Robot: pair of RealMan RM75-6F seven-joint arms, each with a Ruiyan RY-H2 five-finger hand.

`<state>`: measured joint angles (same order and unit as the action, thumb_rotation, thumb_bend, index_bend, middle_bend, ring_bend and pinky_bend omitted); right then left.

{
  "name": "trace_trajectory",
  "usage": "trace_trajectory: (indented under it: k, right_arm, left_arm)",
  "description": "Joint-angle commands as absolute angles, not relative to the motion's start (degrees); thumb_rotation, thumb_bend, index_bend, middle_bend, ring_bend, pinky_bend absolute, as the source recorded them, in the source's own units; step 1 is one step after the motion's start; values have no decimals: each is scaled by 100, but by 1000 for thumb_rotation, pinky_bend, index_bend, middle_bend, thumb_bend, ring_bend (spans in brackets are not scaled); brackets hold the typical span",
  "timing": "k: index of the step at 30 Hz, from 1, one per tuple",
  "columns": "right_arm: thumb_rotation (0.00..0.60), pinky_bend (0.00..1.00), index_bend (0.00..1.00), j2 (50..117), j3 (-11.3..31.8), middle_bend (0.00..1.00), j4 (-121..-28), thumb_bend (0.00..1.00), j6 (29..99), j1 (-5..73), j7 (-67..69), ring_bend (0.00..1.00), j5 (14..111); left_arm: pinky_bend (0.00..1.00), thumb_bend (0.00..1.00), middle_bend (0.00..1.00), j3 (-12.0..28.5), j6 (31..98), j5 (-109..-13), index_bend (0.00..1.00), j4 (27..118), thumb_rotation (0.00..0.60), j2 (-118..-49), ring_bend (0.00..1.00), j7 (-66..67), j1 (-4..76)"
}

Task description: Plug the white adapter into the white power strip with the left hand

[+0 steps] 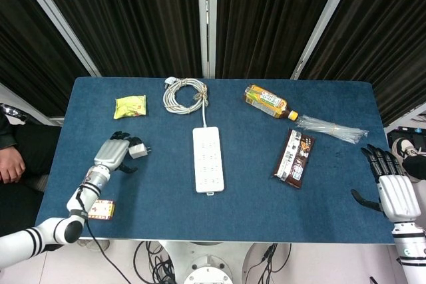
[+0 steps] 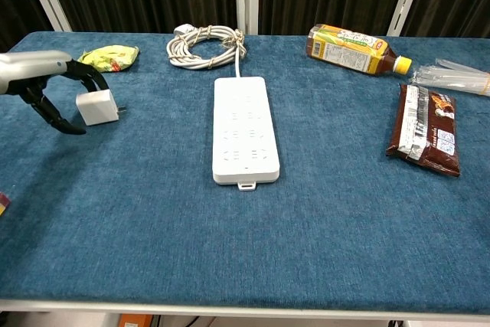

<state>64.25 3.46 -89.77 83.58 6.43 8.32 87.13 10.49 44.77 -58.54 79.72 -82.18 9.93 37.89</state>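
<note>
White adapter [image 2: 97,107], a small cube with prongs pointing right, is pinched by left robot hand [image 2: 47,86].

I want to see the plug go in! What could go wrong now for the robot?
The left hand holds the white adapter only at its fingertips, so it might slip or twist on the way. Its prongs point sideways, not down, so it probably has to be turned before it fits the white power strip. The strip lies loose on the table and could slide when pushed.
</note>
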Motion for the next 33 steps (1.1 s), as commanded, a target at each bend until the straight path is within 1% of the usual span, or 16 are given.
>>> trace_trajectory:
  k: [1,4,7,13,17,19,25,28,30,33]
  right_arm:
    - [600,0,0,6426,339,11,-8980,148,8366,637,835,0,8726]
    - [600,0,0,6428,337,11,-8975,148,8400,616,852,0,8732]
    - [600,0,0,6426,332,11,-8958,148,8424,590,878,0,8723]
    - [600,0,0,6422,329,11,-8921,148,8451,561,934,0,8720]
    - [600,0,0,6420,330,11,-8913,148,8461,551,948,0,8723]
    - [600,0,0,6421,332,11,-8907,147,8462,544,953,0,8713]
    - [600,0,0,6427,335,11,-8903,148,8452,538,954,0,8700]
    - [600,0,0,6429,335,12,-8911,147,8449,536,936,0,8701]
    - [600,0,0,6422,338,12,-8918,147,8449,533,928,0,8695]
    - [600,0,0,6416,343,12,-8922,147,8469,515,927,0,8681]
  left_arm:
    - [26,163,285,1116,4582,-5892,249,7790,600,-8301,107,859,3806]
    - [47,165,300,1145,4730,-5890,257,7680,600,-8426,128,820,3803]
    - [90,166,330,1119,4919,-5920,283,7582,600,-8584,163,852,3773]
    - [110,171,372,1077,5159,-6031,324,7253,600,-8931,203,768,3727]
    - [114,176,380,1011,5286,-6121,339,6926,600,-9146,205,926,3738]
    - [125,186,400,1029,5371,-6171,363,6803,600,-9239,224,863,3720]
    - [189,255,483,1047,5416,-6329,457,6490,600,-9415,295,555,3687]
    - [221,315,528,1070,5423,-6466,504,6357,600,-9489,340,270,3685]
    - [246,362,565,1060,5401,-6578,535,6303,600,-9474,376,159,3708]
    - [264,409,591,1038,5340,-6801,545,6407,600,-9285,393,17,3768]
